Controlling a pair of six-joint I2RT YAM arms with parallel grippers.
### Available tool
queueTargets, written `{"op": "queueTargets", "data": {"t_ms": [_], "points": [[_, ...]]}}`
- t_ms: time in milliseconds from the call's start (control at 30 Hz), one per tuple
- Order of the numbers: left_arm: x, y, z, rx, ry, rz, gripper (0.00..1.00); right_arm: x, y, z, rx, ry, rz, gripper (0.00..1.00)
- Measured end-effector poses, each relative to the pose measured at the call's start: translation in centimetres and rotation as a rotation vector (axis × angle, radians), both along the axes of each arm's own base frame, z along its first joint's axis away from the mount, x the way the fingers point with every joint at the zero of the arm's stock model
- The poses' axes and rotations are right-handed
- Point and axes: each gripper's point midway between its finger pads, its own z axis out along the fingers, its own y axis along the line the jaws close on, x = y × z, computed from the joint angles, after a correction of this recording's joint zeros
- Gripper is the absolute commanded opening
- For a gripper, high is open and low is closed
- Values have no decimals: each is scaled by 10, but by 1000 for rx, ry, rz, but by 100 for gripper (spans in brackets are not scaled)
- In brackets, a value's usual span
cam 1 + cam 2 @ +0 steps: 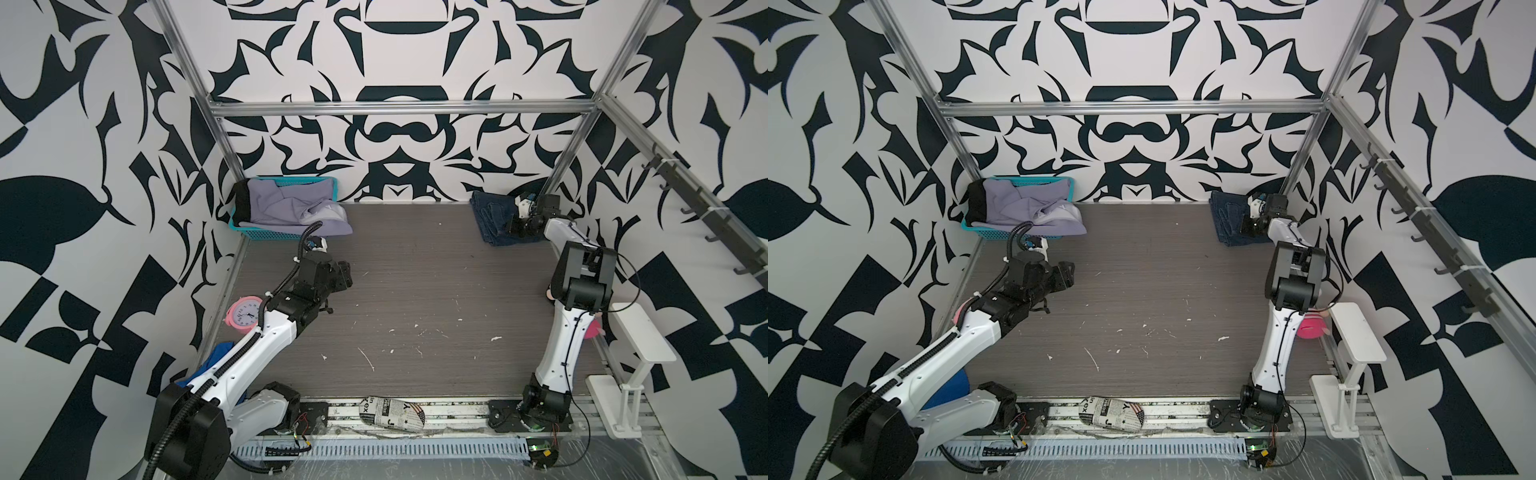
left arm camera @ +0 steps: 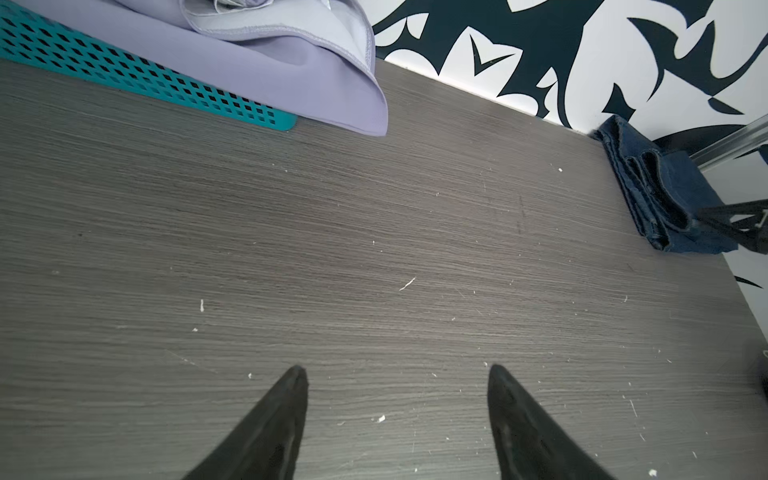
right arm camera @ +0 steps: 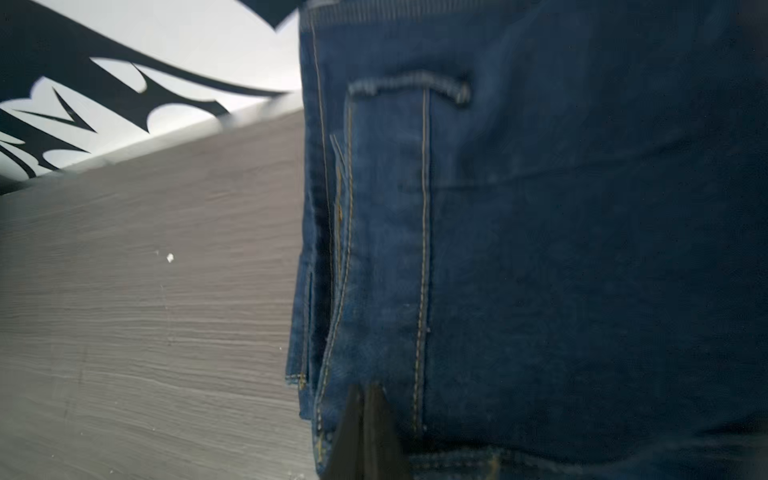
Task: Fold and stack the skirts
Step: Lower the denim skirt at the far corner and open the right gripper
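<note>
Now, upper right: right end effector (image 3: 366, 390) closed over seemingly stiff, heavy denim skirt (image 1: 488, 220), best gripped at its fold; left end effector (image 2: 397, 370) apart

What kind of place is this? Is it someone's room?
Probably a robot test booth, not a home: a left arm and right arm are mounted at a table's near edge, a metal frame boxes it in, and the walls carry a bold black-and-white pattern.

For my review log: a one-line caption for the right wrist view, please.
Right gripper, fingers shut, over the folded denim skirt on the grey table.
</note>
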Motion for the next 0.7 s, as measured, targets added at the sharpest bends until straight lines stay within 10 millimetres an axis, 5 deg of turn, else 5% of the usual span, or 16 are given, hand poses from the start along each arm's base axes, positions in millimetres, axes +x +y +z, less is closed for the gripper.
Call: {"op": "queueTargets", "data": {"t_ms": [400, 500, 600, 633, 667, 700], "points": [[2, -1, 2, 15, -16, -13, 71, 2, 8, -5, 45, -4, -18, 1], [4, -2, 8, 23, -25, -21, 75, -1, 13, 11, 37, -9, -18, 20], [14, -6, 30, 36, -50, -32, 84, -3, 25, 51, 15, -57, -15, 49], [19, -7, 41, 37, -63, -32, 93, -4, 32, 69, 4, -84, -10, 66], [26, -7, 54, 33, -76, -32, 100, -6, 41, 90, -11, -118, 0, 94], [33, -7, 66, 29, -89, -28, 100, -7, 51, 108, -25, -151, 16, 100]]}}
